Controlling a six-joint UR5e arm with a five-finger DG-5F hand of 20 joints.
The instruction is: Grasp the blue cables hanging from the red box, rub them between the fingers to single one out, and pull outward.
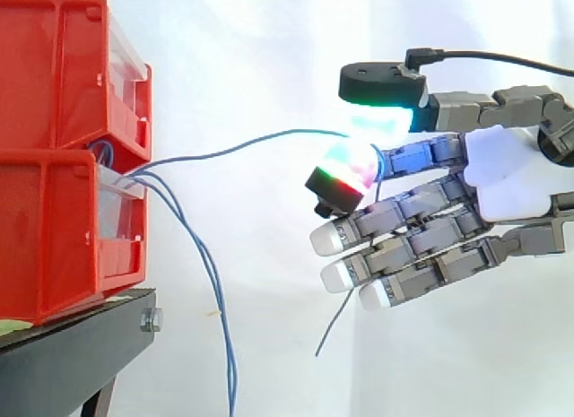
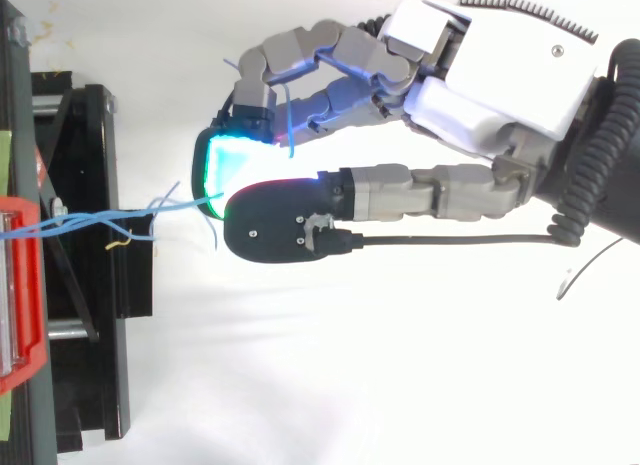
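Two stacked red bins (image 1: 63, 157) stand at the left on a black stand (image 1: 72, 350). Several thin blue cables (image 1: 193, 247) come out between the bins. One cable (image 1: 242, 146) runs nearly level to my hand (image 1: 502, 170) on the right, and its free end hangs below the fingers. The others droop down beside the stand. My hand is shut on that one cable, pinching it between the glowing thumb pad (image 1: 386, 90) and a curled fingertip (image 1: 345, 170). In the top view the cable (image 2: 180, 207) reaches the same pinch of the hand (image 2: 500, 85).
A white curtain is behind everything. The lower fingers (image 1: 359, 256) of my hand stretch out straight toward the bins, apart from them. The black stand's frame (image 2: 95, 265) and the red bin's edge (image 2: 25, 285) lie at the left in the top view.
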